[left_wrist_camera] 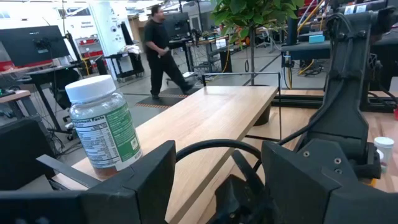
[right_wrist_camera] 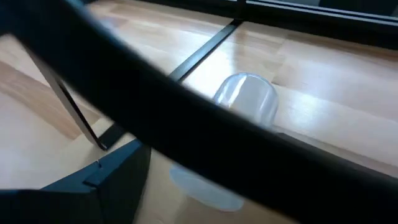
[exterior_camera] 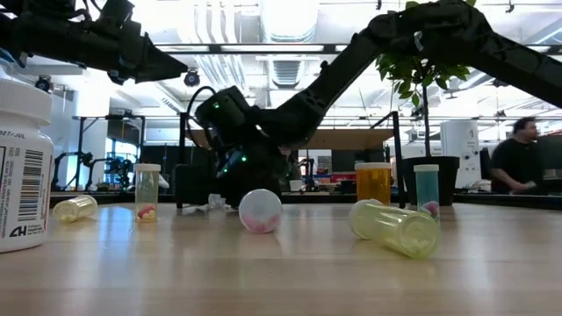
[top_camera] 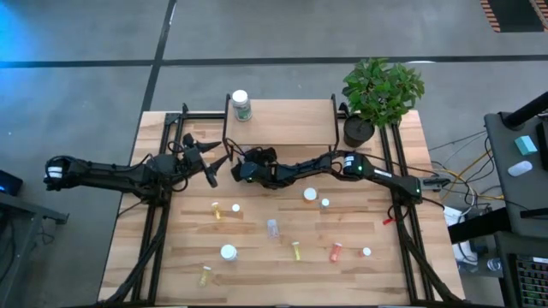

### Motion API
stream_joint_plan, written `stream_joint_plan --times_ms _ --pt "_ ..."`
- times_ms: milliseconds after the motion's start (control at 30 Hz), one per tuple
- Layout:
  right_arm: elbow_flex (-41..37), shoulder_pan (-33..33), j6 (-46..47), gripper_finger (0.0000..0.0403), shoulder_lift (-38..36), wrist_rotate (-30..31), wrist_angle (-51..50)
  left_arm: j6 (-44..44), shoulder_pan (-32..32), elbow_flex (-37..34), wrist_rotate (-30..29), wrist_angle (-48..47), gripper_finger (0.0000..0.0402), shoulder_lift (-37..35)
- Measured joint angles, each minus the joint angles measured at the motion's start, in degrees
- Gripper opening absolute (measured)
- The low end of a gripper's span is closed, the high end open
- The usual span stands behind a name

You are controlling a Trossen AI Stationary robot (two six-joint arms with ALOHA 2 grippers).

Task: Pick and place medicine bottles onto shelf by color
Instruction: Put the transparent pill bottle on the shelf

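Left gripper (top_camera: 214, 167): raised beside the shelf's front left corner, fingers part open, holding nothing.

Shelf (top_camera: 291, 124): carries 1 green-labelled, white-capped bottle (top_camera: 241, 104) at its back left corner.

Right gripper (top_camera: 242, 169): low at the shelf's front edge, near the left gripper. Finger state: open. A clear vial (right_wrist_camera: 247, 99) lies on its side on the worktop (top_camera: 385, 257) just ahead.

Loose medicine bottles: roughly 9 scattered over the front worktop, among them an orange one (top_camera: 336, 251) and a yellow one (top_camera: 295, 250).

Handling advice: likely step is grasping the clear vial; square the fingers across its body, since a lying cylinder probably rolls.

View notes: the right wrist view shows the clear vial closest; only the left wrist view shows the shelved bottle's label and a person walking behind.
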Motion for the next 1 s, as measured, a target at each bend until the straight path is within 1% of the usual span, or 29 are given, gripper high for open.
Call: stream_joint_plan --times_ms 100,200,467,567,733,833,1000 --pt "1.15 -0.02 0.13 0.0325 -0.05 -0.22 -2.95 0.00 0.00 0.00 0.01 -0.01 0.0221 0.09" --pt "1.32 -0.02 0.32 0.0307 -0.05 0.06 -3.46 0.00 0.00 0.05 0.01 0.04 0.0221 0.02" --pt "1.56 0.14 0.81 0.0210 -0.16 0.54 -5.75 -0.05 0.00 0.07 0.02 0.02 0.0221 -0.18" --pt "1.56 0.39 0.64 0.0175 -0.71 -0.24 -7.10 -0.09 0.00 0.07 0.01 0.02 0.0221 -0.18" --pt "1.47 1.26 -0.45 0.0131 -2.83 -0.87 -13.14 -0.17 -0.02 0.07 0.01 0.02 0.0221 -0.20" --pt "1.41 2.34 -2.05 0.0126 -4.52 -0.88 -18.39 -0.20 0.00 0.07 0.01 0.04 0.0221 -0.27" --pt "1.30 5.16 -3.33 0.0140 -7.58 -1.61 -28.33 -0.18 -0.02 0.07 0.01 0.02 0.0221 -0.27"
